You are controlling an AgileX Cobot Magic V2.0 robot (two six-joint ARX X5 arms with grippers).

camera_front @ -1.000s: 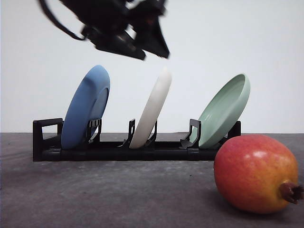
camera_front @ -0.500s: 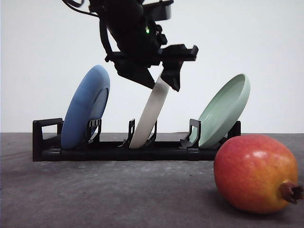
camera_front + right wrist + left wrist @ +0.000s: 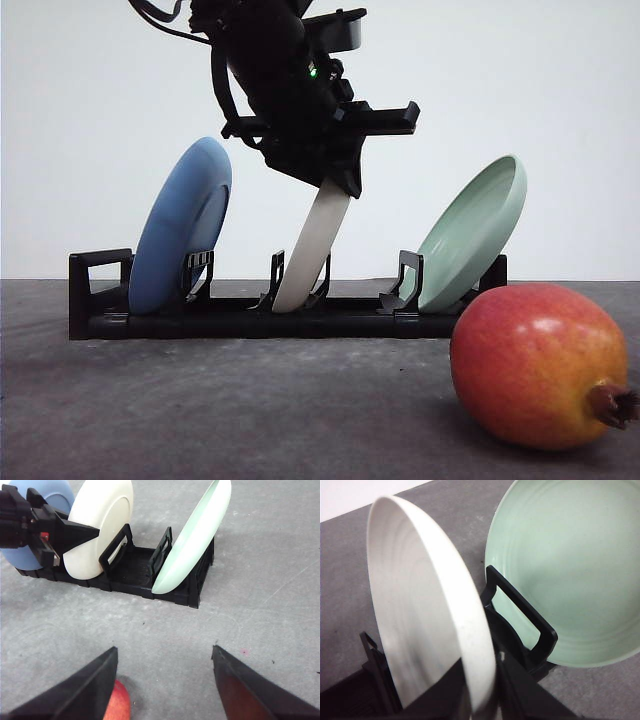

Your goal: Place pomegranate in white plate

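left fingers (image 3: 335,185) closed on white plate (image 3: 315,245) rim, plate in rack (image 3: 100,300) | right fingers (image 3: 162,680) open, empty | pomegranate (image 3: 540,365) on surface right of rack, unplaced

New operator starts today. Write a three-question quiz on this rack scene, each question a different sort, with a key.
1. True or false: the round red-and-yellow pomegranate lies on the grey table, outside the black plastic rack.
2. Which plate stands in the rack's middle slot? A: glossy blue plate. B: matte off-white round plate. C: pale green plate.
3. Fill in: the left claw is at the top edge of the ____ plate.

Key: 1 true. 2 B. 3 off-white.
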